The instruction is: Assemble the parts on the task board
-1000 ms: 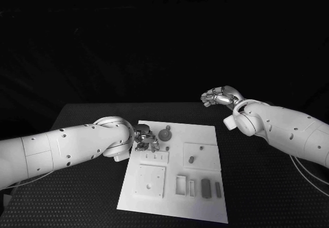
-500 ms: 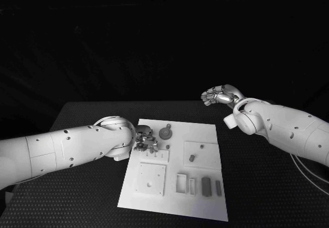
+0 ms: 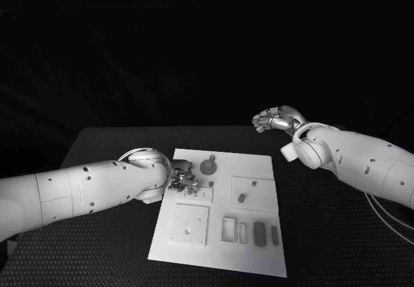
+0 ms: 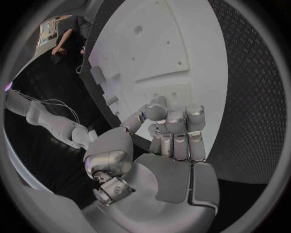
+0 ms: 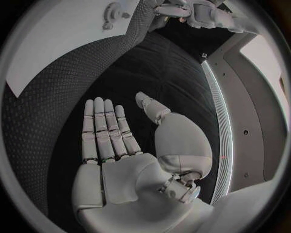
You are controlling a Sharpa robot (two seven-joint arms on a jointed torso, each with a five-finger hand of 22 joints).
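From the head view, the flat white rectangular task board [image 3: 226, 209] lies in the middle of the black textured table [image 3: 336, 239]; on its far part a small grey round toothed part [image 3: 208, 167] stands near the left hand; a small grey peg-shaped part [image 3: 241, 197] stands in a raised square plate, and two grey bar-shaped parts [image 3: 259, 231] lie on the board along the near edge beside an open white rectangular frame [image 3: 228, 229]. The silver left hand [image 3: 183, 178] hangs over the board's far left part, just beside the toothed part, its fingers curled downward; whether it holds anything I cannot tell from here. The silver right hand [image 3: 274, 120] is raised well apart from the board, beyond the table's far right, fingers loosely curled with nothing in them.

In the left wrist view, the left hand [image 4: 172, 141] has its fingers drawn together and bent toward the thumb over the white board [image 4: 182, 53]; no part is plainly seen between them, so a pinch cannot be confirmed.

In the right wrist view, the right hand [image 5: 115, 141] lies flat, fingers straight side by side, thumb apart, empty; the toothed part [image 5: 111, 10] sits far off on the board.

Judging by this, one piece looks seated, yet several recesses and holes stand unfilled; most of the assembly seems left to do.
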